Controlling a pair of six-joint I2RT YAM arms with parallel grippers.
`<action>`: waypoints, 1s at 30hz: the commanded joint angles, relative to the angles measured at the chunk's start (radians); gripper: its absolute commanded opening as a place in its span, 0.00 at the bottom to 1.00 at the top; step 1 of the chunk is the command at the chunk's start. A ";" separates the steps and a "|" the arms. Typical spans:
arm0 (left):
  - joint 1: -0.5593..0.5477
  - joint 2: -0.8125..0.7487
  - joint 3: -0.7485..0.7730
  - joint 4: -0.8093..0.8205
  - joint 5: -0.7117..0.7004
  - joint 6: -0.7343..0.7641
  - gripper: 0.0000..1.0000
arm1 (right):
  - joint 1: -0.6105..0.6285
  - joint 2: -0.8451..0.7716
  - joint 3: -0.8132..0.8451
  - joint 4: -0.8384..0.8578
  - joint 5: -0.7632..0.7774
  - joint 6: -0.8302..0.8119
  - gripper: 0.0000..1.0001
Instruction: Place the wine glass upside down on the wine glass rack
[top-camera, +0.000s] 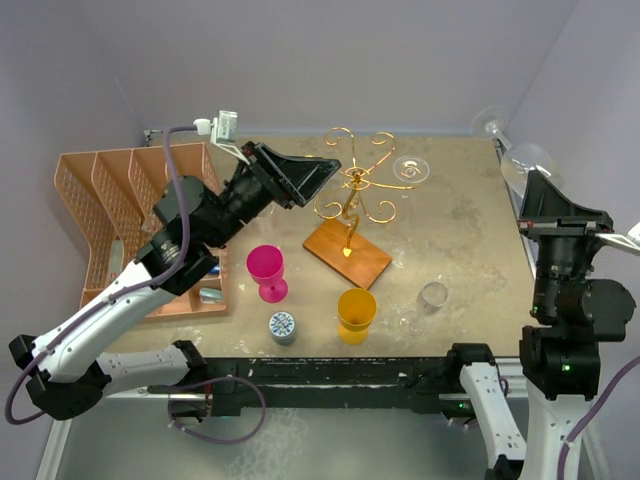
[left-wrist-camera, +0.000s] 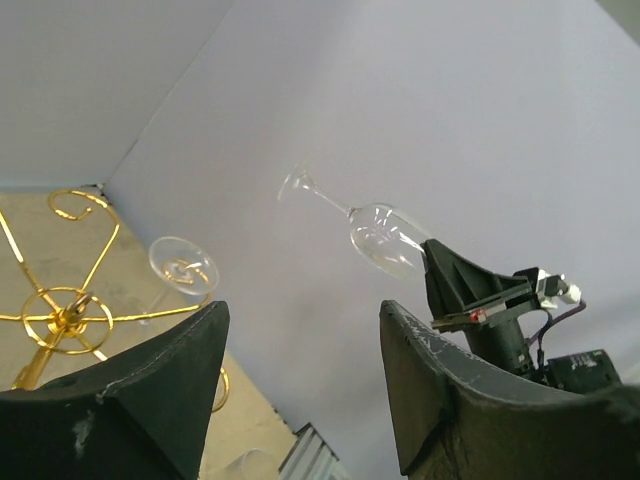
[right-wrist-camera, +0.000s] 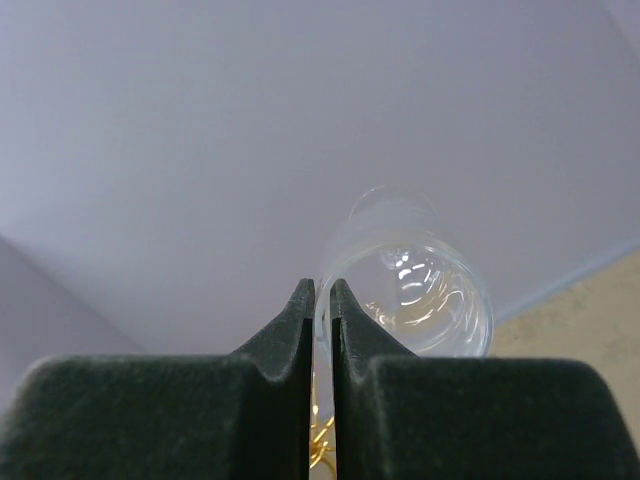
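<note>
The clear stemmed wine glass (top-camera: 522, 160) was rim-pinched by the right gripper (right-wrist-camera: 322, 300); the left gripper (left-wrist-camera: 300, 320) gaped; slow inversion onto the gold wire rack (top-camera: 352, 195) seemed wisest.

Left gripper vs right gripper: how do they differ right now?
1. The left gripper is open and empty; the right gripper is shut on the rim of the clear wine glass.
2. The left gripper sits close to the gold wine glass rack; the right gripper is at the right edge of the table, apart from the rack.
Shared: both are black and two-fingered.
</note>
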 joint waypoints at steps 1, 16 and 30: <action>-0.003 0.065 0.052 0.147 0.045 -0.110 0.60 | 0.004 -0.041 -0.028 0.286 -0.194 -0.007 0.00; -0.004 0.348 0.199 0.480 0.105 -0.361 0.60 | 0.004 -0.059 -0.146 0.635 -0.415 0.138 0.00; -0.067 0.415 0.134 0.641 -0.032 -0.460 0.59 | 0.004 0.003 -0.251 0.853 -0.511 0.326 0.00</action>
